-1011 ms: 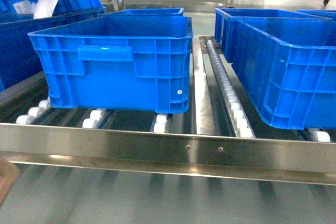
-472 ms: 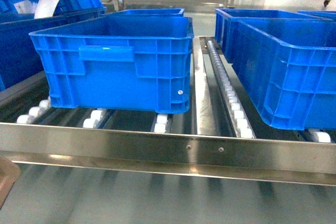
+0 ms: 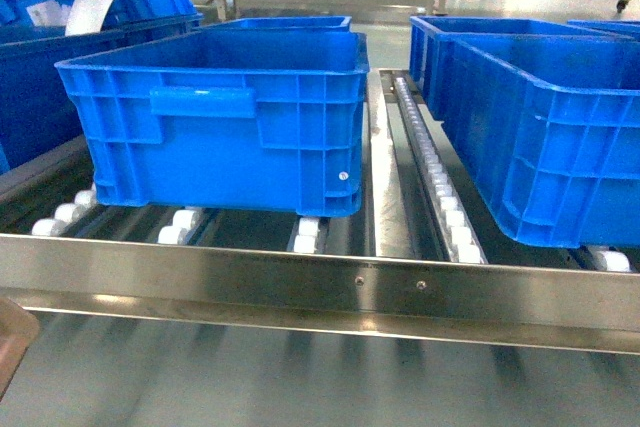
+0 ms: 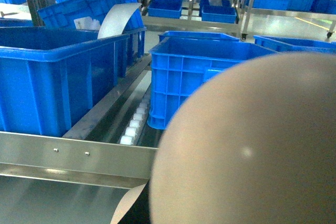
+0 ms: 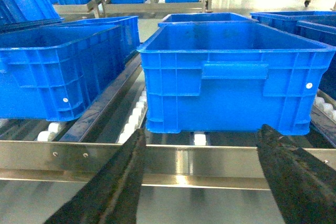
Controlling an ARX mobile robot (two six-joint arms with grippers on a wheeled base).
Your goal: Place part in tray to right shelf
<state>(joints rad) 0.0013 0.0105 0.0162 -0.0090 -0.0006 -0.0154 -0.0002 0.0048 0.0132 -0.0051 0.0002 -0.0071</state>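
Held part at the near edge, steel roller shelf ahead

The part in the left gripper, beige and glossy, fills the lower right of the left wrist view as a blurred rounded mass; in the head view only a brownish corner (image 3: pixel 12 342) shows at the lower left edge, below the rail. The right shelf (image 3: pixel 330 282) is stainless steel, its flat front rail running level across the views, with rows of small white rollers behind it.

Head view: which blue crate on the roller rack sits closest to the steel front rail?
The right blue plastic crate, the angled one. Its base ends just behind the stainless-steel front rail; the left blue plastic crate, with the raised handle tab facing the camera, sits slightly farther back.
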